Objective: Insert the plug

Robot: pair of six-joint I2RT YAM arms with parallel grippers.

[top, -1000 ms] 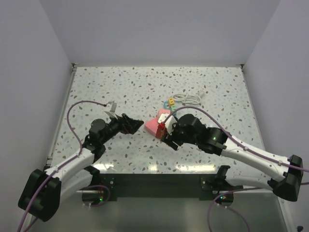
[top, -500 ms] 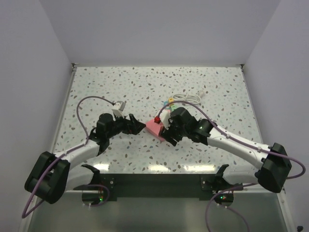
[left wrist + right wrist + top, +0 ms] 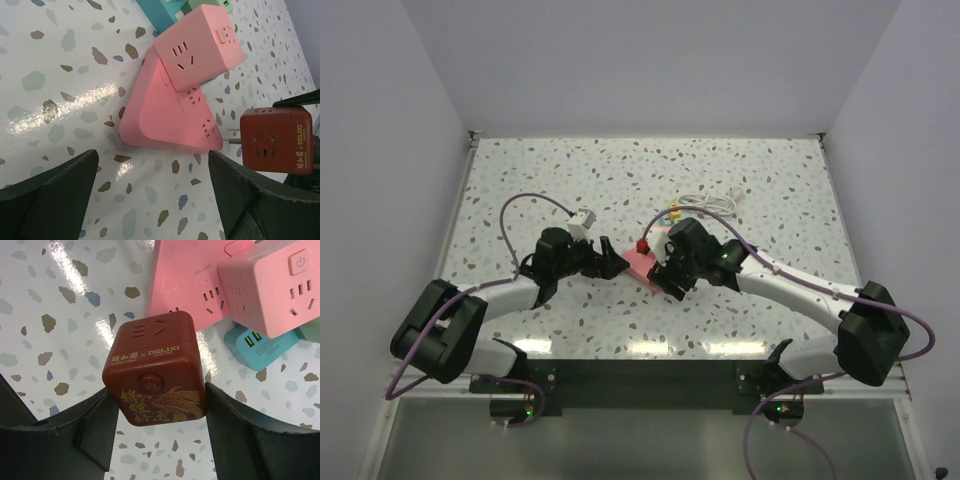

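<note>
A pink triangular power strip (image 3: 170,115) lies flat on the speckled table; it also shows in the top view (image 3: 634,263) and the right wrist view (image 3: 185,285). A pink cube adapter (image 3: 200,45) sits on its far end. My right gripper (image 3: 159,412) is shut on a dark red cube plug (image 3: 155,372) with gold lettering. In the left wrist view the red cube (image 3: 276,140) hangs beside the strip's corner, its metal prongs pointing at the strip with a small gap. My left gripper (image 3: 155,195) is open and empty, just short of the strip's near edge (image 3: 611,262).
A teal cube adapter (image 3: 250,347) lies behind the strip, beside small yellow and green adapters (image 3: 671,213). A white coiled cable (image 3: 712,203) lies further back. Grey walls close the table on three sides.
The left arm has reached farther in. The left gripper moved right, up to the strip. The right gripper barely moved, keeping the red cube beside the strip's corner.
</note>
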